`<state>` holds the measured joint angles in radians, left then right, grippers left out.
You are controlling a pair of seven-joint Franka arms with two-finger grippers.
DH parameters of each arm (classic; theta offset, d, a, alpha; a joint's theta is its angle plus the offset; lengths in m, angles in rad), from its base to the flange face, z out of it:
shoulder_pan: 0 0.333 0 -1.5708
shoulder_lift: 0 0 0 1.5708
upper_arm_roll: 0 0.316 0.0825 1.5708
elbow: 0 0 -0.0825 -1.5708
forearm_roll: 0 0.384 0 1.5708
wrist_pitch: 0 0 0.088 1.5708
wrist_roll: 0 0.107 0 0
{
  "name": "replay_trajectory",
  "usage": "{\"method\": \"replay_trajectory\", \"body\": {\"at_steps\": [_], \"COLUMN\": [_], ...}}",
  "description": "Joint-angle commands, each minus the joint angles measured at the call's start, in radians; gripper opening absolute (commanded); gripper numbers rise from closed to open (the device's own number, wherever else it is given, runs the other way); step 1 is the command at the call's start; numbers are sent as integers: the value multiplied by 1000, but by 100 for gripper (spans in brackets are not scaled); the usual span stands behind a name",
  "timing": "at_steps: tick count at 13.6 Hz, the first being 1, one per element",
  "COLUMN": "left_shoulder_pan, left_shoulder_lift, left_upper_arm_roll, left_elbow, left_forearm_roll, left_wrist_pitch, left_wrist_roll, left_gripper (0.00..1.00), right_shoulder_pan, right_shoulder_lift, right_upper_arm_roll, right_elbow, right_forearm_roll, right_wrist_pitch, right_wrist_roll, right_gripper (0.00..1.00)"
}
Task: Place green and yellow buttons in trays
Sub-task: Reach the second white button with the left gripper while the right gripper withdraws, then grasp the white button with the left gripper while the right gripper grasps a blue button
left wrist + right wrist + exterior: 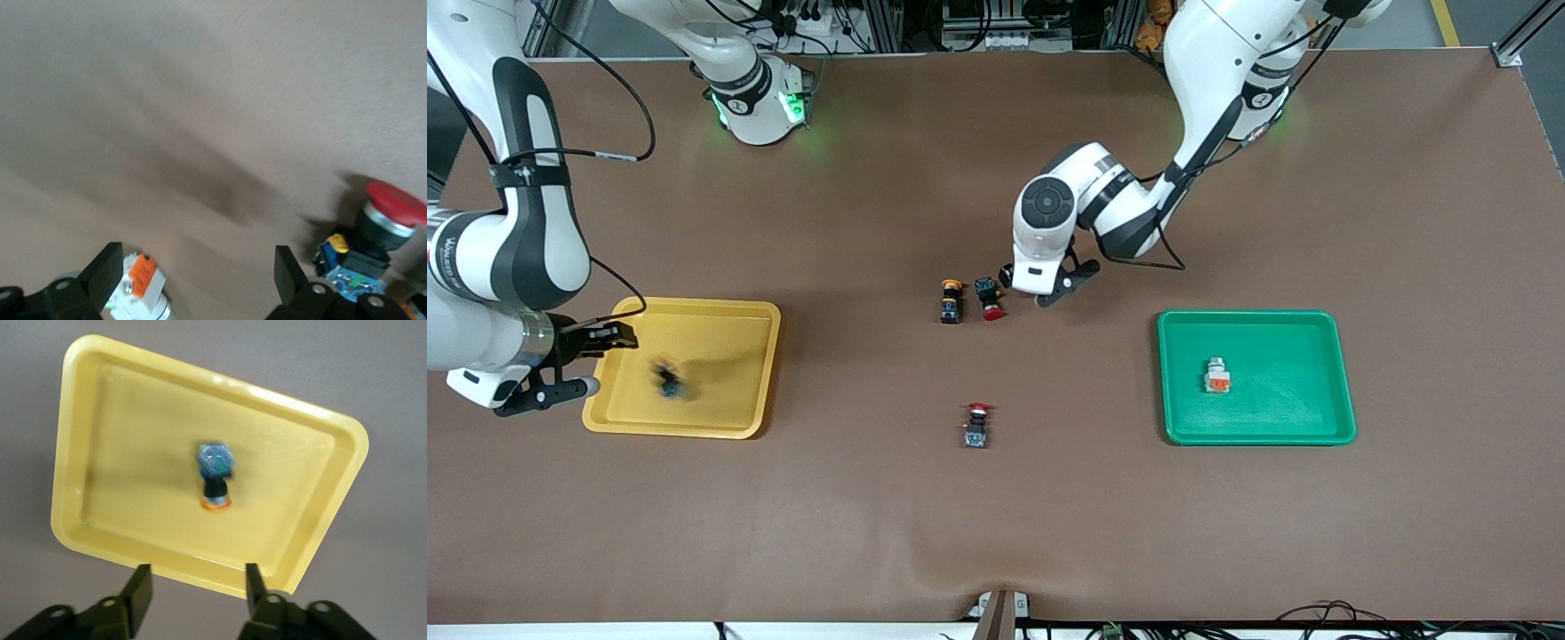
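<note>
The yellow tray [694, 425] lies at the right arm's end and holds a blurred orange-yellow capped button [669, 380], which also shows in the right wrist view [215, 480]. My right gripper [612, 362] [197, 580] is open and empty over the tray's rim [200, 577]. The green tray [1280, 427] holds a whitish-grey button [1216, 376]. My left gripper [1047, 292] [198, 267] is open, low over the table's middle. A second whitish-grey button with an orange patch [137, 287] lies just inside one finger [107, 267]. A second orange-yellow capped button [951, 300] stands beside it.
A red-capped black switch [989, 299] [383, 223] stands between the orange-yellow button and my left gripper. Another red-capped switch [976, 425] lies nearer to the front camera, mid-table. Brown mat [996, 533] covers the table.
</note>
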<state>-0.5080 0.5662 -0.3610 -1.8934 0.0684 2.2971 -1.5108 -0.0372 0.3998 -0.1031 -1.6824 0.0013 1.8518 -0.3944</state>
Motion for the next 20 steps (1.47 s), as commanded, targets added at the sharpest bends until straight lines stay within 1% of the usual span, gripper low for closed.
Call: {"method": "replay_trajectory", "body": {"at_steps": [1,3,5,7,10,11,12,13,14,15,16,17,18,20], "left_shoulder_pan": [-33,-59,-69,-83,-86,-90,-95,-96,-96,-95,-93,-90,-80,-54], "left_shoulder_lift": [-84,-101,-114,-112,-105,-104,-104,-104,-103,-100,-100,-103,-114,-135], "left_upper_arm_roll": [8,8,8,8,8,8,8,8,8,10,10,10,10,13], "left_elbow": [-104,-137,-179,-213,-237,-237,-237,-237,-236,-236,-234,-234,-233,-213], "left_forearm_roll": [21,21,21,21,21,21,21,21,21,21,21,21,21,21], "left_wrist_pitch": [5,7,25,79,134,140,140,140,140,140,140,139,130,111], "left_wrist_roll": [-91,-136,-150,-161,-164,-173,-173,-173,-173,-173,-173,-170,-158,-123], "left_gripper": [100,100,100,100,99,85,66,41,27,22,21,16,10,11], "right_shoulder_pan": [9,90,167,238,318,350,377,404,428,456,470,493,525,606], "right_shoulder_lift": [-1,5,22,60,114,131,148,158,172,172,172,172,172,168], "right_upper_arm_roll": [17,19,19,19,19,19,19,19,19,19,19,19,19,17], "right_elbow": [15,15,15,15,10,12,12,4,-8,-16,-25,-28,-42,-100], "right_forearm_roll": [-8,21,119,202,320,360,394,419,431,437,437,437,437,436], "right_wrist_pitch": [-14,-13,-8,1,12,15,27,59,73,90,124,154,194,306], "right_wrist_roll": [55,164,288,405,454,488,532,570,595,611,633,667,712,819], "right_gripper": [100,100,100,100,100,100,100,100,100,100,100,100,100,100]}}
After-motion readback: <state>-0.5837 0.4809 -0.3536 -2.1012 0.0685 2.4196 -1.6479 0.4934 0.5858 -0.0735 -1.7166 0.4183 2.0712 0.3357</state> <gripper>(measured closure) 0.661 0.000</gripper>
